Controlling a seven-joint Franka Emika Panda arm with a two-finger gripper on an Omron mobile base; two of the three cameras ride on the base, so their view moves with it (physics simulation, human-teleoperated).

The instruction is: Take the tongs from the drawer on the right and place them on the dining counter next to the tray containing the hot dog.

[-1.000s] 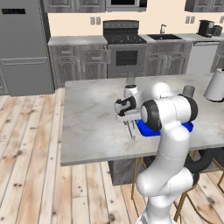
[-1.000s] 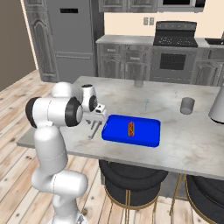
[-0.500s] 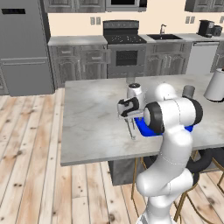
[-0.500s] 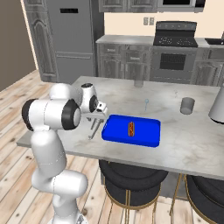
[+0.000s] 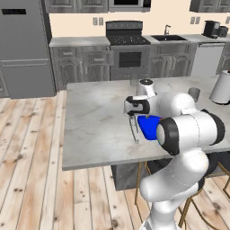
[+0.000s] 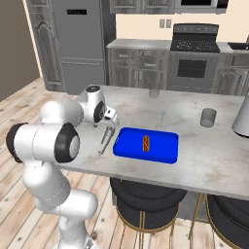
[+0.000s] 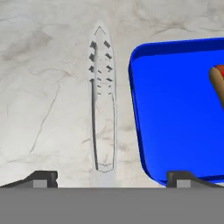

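The hand (image 7: pixel 111 177) hangs above the marbled desk (image 5: pixel 96 119), its two fingertips (image 7: pixel 41 178) spread wide and gripping nothing. Directly beneath it, the tongs (image 7: pixel 101 98) lie flat on the stone, free of the fingers, lengthwise alongside the left edge of the blue tray (image 7: pixel 175 109), just beside it, not touching. The tray carries the hot dog (image 6: pixel 145 142). Farther along the desk stand a grey cup (image 6: pixel 208 117) and a white kettle (image 5: pixel 221 87).
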